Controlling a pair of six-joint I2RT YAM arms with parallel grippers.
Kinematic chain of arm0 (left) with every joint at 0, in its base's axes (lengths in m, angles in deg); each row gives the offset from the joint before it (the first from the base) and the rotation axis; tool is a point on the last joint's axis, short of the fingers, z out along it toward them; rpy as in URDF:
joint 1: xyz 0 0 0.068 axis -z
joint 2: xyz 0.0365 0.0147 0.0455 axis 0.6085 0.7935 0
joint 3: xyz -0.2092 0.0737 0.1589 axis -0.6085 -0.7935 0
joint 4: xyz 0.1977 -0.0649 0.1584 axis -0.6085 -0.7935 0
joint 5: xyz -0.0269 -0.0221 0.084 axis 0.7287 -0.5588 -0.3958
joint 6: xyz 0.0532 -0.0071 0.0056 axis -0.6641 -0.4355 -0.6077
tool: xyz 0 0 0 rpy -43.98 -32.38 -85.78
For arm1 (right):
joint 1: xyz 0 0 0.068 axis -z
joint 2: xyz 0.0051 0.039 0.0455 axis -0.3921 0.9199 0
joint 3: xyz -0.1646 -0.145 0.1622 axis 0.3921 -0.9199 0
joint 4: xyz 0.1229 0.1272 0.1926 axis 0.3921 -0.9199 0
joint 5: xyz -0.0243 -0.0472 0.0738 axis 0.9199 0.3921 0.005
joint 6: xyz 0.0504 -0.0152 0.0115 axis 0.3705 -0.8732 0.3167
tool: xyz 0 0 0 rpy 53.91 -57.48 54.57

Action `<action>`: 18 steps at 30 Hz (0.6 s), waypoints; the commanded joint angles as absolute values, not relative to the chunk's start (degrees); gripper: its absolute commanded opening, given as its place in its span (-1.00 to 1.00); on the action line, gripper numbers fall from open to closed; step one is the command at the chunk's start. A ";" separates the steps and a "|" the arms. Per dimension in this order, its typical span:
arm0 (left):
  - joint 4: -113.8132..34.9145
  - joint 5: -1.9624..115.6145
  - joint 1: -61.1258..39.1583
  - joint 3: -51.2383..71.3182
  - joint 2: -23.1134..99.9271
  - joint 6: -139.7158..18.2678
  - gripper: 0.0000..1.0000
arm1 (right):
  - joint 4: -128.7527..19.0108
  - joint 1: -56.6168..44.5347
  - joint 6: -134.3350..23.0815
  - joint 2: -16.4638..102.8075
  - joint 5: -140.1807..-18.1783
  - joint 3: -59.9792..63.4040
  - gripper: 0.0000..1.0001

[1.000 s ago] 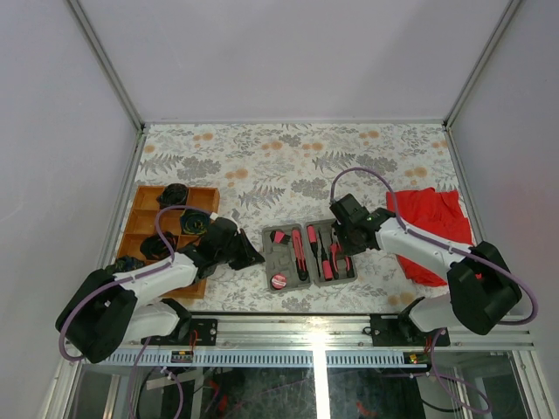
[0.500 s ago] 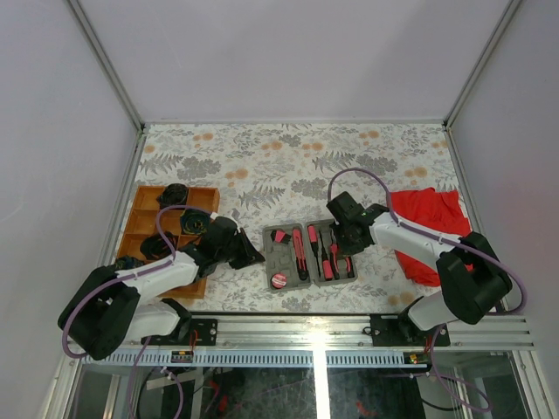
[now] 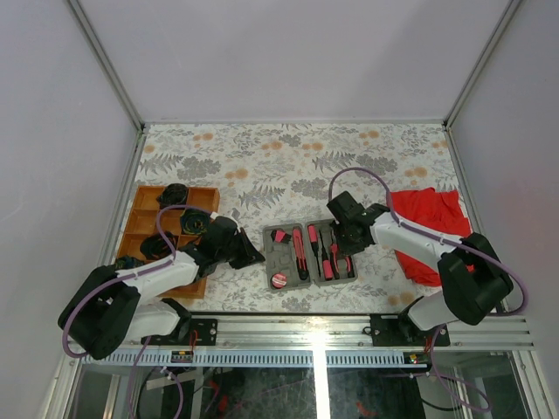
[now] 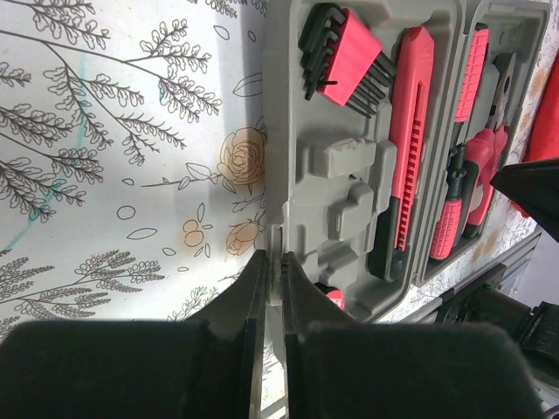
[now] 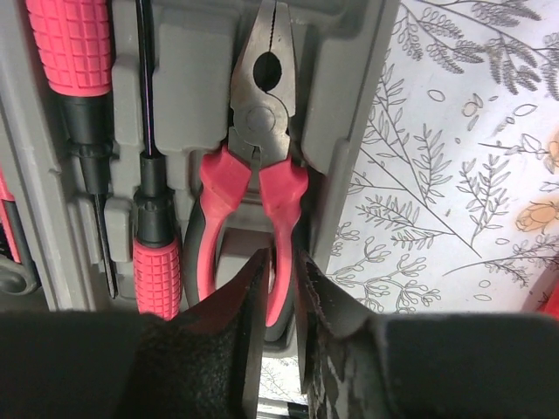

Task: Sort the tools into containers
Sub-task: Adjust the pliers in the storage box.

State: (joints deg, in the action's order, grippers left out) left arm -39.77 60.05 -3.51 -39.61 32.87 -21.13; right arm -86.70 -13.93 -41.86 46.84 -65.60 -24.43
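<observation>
The grey hinged case (image 3: 281, 258) lies open at the table's front centre. It holds pink-and-black tools: pliers (image 5: 259, 122), screwdrivers (image 5: 70, 52), a pink knife (image 4: 410, 131), a hex-key set (image 4: 345, 57) and a round pink disc (image 3: 279, 280). My left gripper (image 3: 258, 258) is shut on the case's left rim, the grey wall pinched between its fingers in the left wrist view (image 4: 273, 262). My right gripper (image 3: 343, 246) is over the case's right half. In the right wrist view (image 5: 281, 262) it is slightly open around the right handle of the pliers, which lie in their recess.
The orange-brown wooden tray (image 3: 144, 223) stands at the left under my left arm, with black items in its compartments. A red cloth (image 3: 428, 218) lies at the right under my right arm. A floral sheet covers the table; the frame walls enclose it.
My right arm has shifted a little to the left and its gripper sits over the pliers. The left arm and the case have not moved.
</observation>
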 commanded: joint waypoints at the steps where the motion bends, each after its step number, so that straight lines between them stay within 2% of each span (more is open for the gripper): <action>1: -41.83 58.81 -3.56 -39.82 34.66 -22.38 -1.00 | -84.06 -14.17 -40.69 40.93 -62.95 -24.68 -0.47; 7: -42.22 59.07 -3.60 -39.54 34.49 -22.91 -0.99 | -82.77 -13.53 -36.35 33.86 -54.01 -26.45 -0.22; 9: -42.56 58.89 -3.56 -39.74 33.57 -23.08 -0.92 | -81.70 -11.88 -35.27 31.75 -53.33 -28.27 -0.17; 16: -43.80 57.79 -3.56 -40.44 29.85 -23.33 -0.65 | -74.08 -0.21 -33.50 26.89 -62.00 -36.53 -0.12; 18: -43.88 57.69 -3.59 -40.44 29.52 -23.35 -0.51 | -72.75 2.21 -33.84 27.94 -65.43 -37.76 -0.13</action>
State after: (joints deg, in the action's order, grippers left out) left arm -41.94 59.42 -3.51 -39.78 30.90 -22.00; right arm -78.02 -1.80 -35.07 27.83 -59.44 -35.70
